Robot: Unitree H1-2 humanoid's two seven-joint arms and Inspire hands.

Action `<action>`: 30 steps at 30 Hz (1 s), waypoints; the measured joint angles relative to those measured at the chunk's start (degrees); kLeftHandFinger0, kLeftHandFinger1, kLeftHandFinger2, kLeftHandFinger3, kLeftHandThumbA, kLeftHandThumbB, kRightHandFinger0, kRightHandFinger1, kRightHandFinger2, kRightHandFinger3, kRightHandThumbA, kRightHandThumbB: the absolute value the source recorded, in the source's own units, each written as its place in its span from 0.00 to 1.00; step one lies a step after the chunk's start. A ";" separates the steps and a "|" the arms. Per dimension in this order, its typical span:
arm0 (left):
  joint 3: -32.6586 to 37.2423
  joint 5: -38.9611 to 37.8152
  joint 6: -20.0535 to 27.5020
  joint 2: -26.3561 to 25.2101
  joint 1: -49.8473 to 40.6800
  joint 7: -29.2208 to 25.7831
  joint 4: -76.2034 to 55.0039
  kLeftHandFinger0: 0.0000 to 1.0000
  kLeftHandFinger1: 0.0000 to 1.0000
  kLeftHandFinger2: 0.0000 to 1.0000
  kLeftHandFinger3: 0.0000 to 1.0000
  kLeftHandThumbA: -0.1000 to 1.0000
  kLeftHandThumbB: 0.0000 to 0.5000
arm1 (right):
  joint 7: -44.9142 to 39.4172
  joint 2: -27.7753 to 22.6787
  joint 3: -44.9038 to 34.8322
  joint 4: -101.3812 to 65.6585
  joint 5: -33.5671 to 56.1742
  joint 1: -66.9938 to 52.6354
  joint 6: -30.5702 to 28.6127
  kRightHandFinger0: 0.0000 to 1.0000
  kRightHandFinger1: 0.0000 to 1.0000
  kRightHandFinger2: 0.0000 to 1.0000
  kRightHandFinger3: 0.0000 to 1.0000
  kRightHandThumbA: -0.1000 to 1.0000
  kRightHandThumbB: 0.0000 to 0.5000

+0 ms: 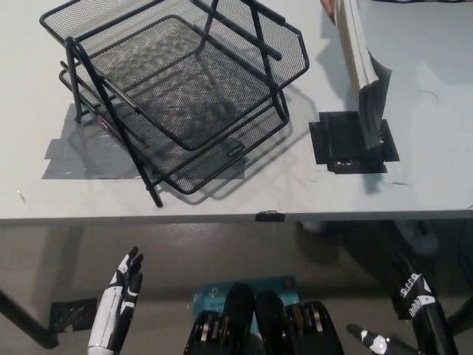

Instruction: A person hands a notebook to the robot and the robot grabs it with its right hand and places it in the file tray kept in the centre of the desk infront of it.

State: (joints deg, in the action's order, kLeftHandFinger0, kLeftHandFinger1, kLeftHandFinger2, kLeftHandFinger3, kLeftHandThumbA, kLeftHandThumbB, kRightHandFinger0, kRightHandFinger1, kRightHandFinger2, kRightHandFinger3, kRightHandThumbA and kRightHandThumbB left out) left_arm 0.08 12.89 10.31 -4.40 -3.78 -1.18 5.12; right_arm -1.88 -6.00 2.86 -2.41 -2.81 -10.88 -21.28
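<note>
- Over the right side of the pale grey desk [414, 177], a thin notebook with a pale cover and dark pages [360, 59] hangs in the air, held up from the top edge of the view. Who holds it is mostly cut off, so I cannot tell more about the person.
- The notebook's lower end dangles just above a flat black square patch [353, 142] on the desk.
- The black wire-mesh file tray with stacked shelves [177, 89] sits on the desk to the left of the notebook, well apart from it.
- The black right hand [417, 307] is low, below the desk's front edge, and holds nothing. I cannot tell if its fingers are apart or together.
- The white left hand [118, 307] rests low on the other side, fingers close together, holding nothing.
- To do this step well, I think the right hand should rise over the desk edge and open wide before it gets near the notebook.
- It should grab the hanging lower end firmly, because floppy pages could slip.
- It should stay clear of the tray's wires on the way up.
</note>
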 measured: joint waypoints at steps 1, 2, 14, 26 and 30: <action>-0.17 0.00 -0.01 0.00 -0.07 0.01 -0.01 1.00 1.00 1.00 1.00 1.00 0.95 | 1.04 0.89 -0.52 0.01 -1.39 -0.06 -0.30 1.00 1.00 1.00 1.00 0.98 0.57; -0.24 0.00 -0.02 0.00 -0.10 0.02 -0.01 1.00 1.00 1.00 1.00 1.00 0.95 | 1.52 1.41 -0.72 -0.06 -2.16 -0.09 -0.39 1.00 1.00 1.00 1.00 0.94 0.58; -0.58 0.08 -0.12 -0.01 -0.80 0.03 -0.12 1.00 1.00 1.00 1.00 1.00 0.94 | 9.74 6.73 -4.95 -11.52 -16.26 9.24 -0.52 1.00 1.00 1.00 1.00 1.00 0.79; -0.62 0.14 -0.19 -0.09 -0.72 0.04 -0.22 1.00 1.00 1.00 1.00 1.00 0.94 | 11.24 7.88 -6.95 -11.84 -23.16 26.98 7.66 1.00 1.00 1.00 1.00 1.00 0.76; -0.62 0.07 -0.20 -0.10 -0.65 0.07 -0.23 1.00 1.00 1.00 1.00 1.00 0.95 | 10.97 7.98 -6.46 -10.25 -24.28 31.44 12.50 1.00 1.00 1.00 1.00 1.00 0.73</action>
State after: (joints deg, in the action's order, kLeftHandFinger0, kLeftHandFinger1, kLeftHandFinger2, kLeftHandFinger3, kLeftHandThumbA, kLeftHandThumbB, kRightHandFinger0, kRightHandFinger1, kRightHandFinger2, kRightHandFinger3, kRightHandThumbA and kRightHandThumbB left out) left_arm -0.55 12.97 10.12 -4.50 -4.43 -1.11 4.88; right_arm 9.09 1.97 -3.60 -12.66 -27.09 20.56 -8.78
